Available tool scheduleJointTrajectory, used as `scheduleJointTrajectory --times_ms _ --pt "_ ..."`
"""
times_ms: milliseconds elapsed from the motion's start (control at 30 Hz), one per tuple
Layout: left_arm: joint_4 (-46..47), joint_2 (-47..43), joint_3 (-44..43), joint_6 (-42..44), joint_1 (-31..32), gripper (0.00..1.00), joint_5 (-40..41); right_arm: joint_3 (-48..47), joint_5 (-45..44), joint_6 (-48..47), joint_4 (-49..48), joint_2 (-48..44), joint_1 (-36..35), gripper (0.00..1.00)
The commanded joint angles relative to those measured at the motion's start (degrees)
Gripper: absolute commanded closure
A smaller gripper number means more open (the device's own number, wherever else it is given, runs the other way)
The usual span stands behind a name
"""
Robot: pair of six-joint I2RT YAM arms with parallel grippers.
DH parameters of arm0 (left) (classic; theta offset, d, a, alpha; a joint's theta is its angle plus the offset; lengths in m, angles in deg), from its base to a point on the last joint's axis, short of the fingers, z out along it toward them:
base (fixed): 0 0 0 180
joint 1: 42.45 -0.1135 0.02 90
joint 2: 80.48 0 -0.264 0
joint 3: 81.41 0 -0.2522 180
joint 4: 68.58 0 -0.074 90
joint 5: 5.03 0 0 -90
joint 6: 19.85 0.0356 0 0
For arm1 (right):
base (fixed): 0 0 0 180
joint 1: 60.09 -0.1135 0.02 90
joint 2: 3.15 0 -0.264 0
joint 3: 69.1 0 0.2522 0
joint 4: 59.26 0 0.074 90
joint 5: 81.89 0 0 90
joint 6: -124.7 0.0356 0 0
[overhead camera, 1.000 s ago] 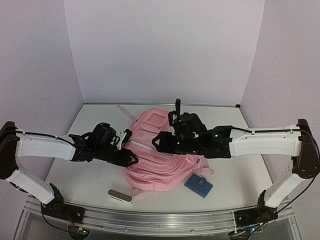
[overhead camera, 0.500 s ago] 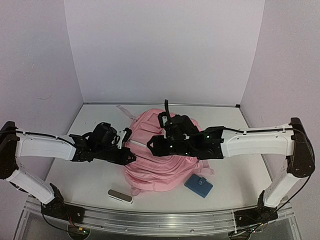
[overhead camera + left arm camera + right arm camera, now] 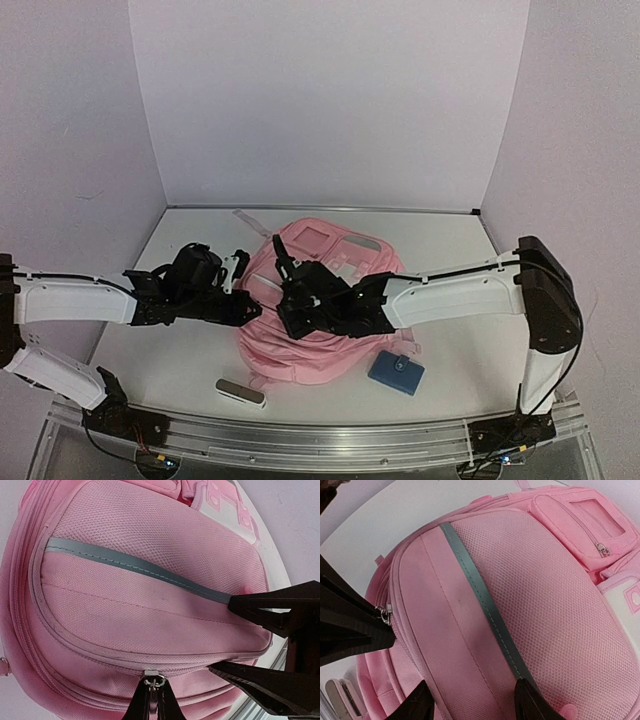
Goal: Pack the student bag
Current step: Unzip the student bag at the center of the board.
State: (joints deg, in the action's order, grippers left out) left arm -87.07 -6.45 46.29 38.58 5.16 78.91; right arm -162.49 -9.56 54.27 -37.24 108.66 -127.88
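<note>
The student bag (image 3: pixel 300 355) is a large pink backpack lying flat mid-table, with a grey reflective strip (image 3: pixel 135 566) across its mesh front. My left gripper (image 3: pixel 154 691) is shut on the metal zipper pull (image 3: pixel 154 680) at the bag's left edge; from above it sits at the bag's left side (image 3: pixel 250 307). My right gripper (image 3: pixel 472 700) stands open over the front panel, one finger at the grey strip (image 3: pixel 485 605) and the other at the panel's zipper edge, holding nothing. Its fingers (image 3: pixel 270 610) reach in from the right in the left wrist view.
A blue wallet (image 3: pixel 397 372) lies to the right of the bag near the front edge. A small white and grey case (image 3: pixel 240 392) lies front left of the bag. White walls close in the back and both sides.
My left gripper has shut on the zipper pull. My right arm has swung left and lower across the bag, and its jaws have opened a little wider.
</note>
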Motion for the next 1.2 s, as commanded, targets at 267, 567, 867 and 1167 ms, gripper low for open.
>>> scheduleJointTrajectory --times_ms 267,567,867,1167 --pt "-3.8 -2.1 -3.9 0.3 -0.2 1.00 4.2 -6.7 -13.6 -3.2 0.1 5.6 -0.3 0.87" --pt "-9.5 -6.2 -3.9 1.4 -10.3 1.00 0.1 4.3 -15.5 -2.4 -0.3 -6.9 -0.6 1.00" --pt "-14.8 -1.1 -11.7 10.6 -13.6 1.00 0.1 16.4 -9.5 -3.1 -6.2 -18.3 -0.7 1.00" --pt "-14.6 7.0 -18.5 18.3 -18.8 1.00 -2.8 20.2 -6.1 -3.3 -12.7 -25.0 -0.7 1.00"
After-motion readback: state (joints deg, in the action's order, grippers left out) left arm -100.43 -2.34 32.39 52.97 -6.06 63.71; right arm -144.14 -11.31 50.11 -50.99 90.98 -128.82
